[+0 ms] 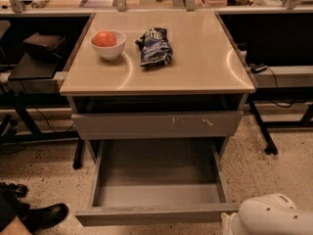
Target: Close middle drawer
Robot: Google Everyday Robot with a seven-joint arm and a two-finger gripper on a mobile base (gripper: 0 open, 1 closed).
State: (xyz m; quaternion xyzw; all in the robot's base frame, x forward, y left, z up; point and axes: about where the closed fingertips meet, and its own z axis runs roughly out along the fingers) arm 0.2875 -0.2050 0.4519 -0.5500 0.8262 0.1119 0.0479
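Camera view: the cabinet is taken from the front and from above, and it is all set for the action.
Far left: a black shoe (pixel 46 214) is spotted on the speckled floor, and a dark box (pixel 44 45) is seen on the side shelf.
Work top (pixel 205 67), left part: a white bowl (pixel 108 47) with a round red-orange fruit (pixel 104 38) in it is parked near the left edge.
Work top, centre: a crumpled dark snack bag (pixel 154 48) is laid just beside the bowl, not touching it.
Scratched drawer front (pixel 156 125): it is seen nearly shut under the top, yellowish marks and all.
Middle drawer (pixel 156 197): it is pulled well out toward the camera below the scratched front, with its grey box interior exposed.
Bottom right: a white arm segment (pixel 274 217) is seen just beside the right end of the plain front; contact cannot be confirmed.
Gripper: it is not made out, presumably hidden under that segment or past the frame edge; released or clenched cannot be told.
Progress: no closing is shown as done, and the whole push inward is judged to be left.
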